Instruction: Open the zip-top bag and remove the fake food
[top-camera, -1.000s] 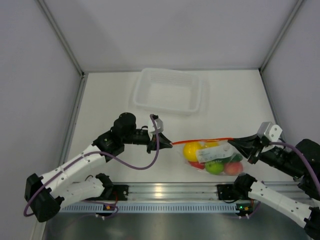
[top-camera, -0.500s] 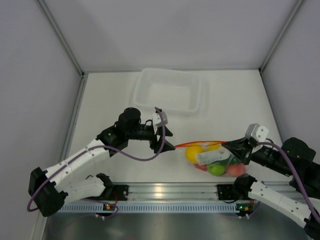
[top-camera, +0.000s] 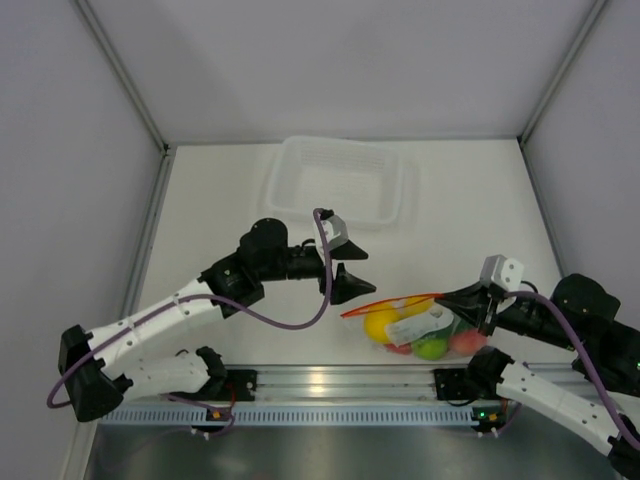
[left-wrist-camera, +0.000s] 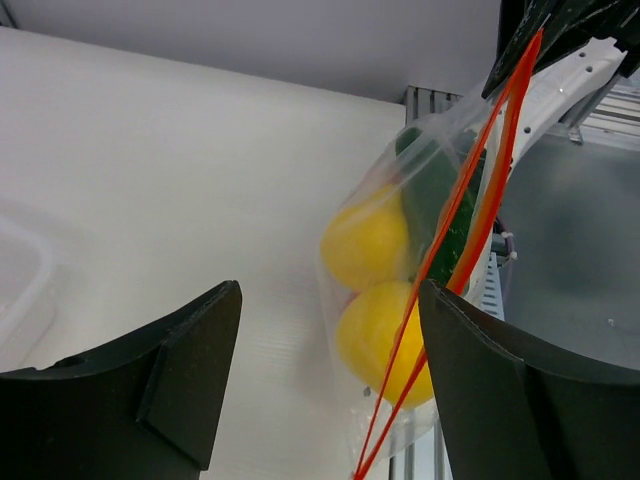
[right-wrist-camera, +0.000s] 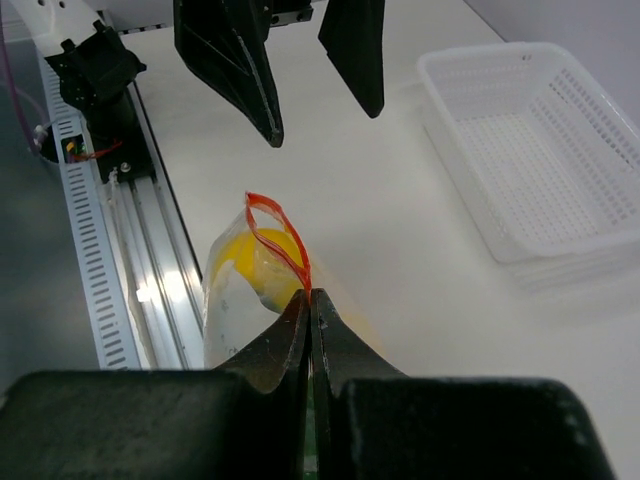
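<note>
The zip-top bag (top-camera: 412, 322) sags onto the table, and its orange-red zip strip (top-camera: 392, 304) runs left from my right gripper (top-camera: 458, 300), which is shut on the strip's right end. The wrist views show the two strip halves (right-wrist-camera: 276, 232) parted into a narrow loop at the free end. Fake food fills the bag: two yellow fruits (top-camera: 380, 325), a green one (top-camera: 432, 347), red ones and a dark green cucumber (left-wrist-camera: 440, 200). My left gripper (top-camera: 352, 266) hovers open just behind and above the strip's free end, holding nothing.
A translucent white basket (top-camera: 280, 195) stands at the back centre, also seen from the right wrist as the basket (right-wrist-camera: 600, 120). The aluminium rail (top-camera: 330, 380) with both arm bases runs along the near edge, just below the bag.
My left gripper let go of the strip's left end, opened wide and moved right and slightly back. The right gripper shifted left, and the bag slackened and sank.
</note>
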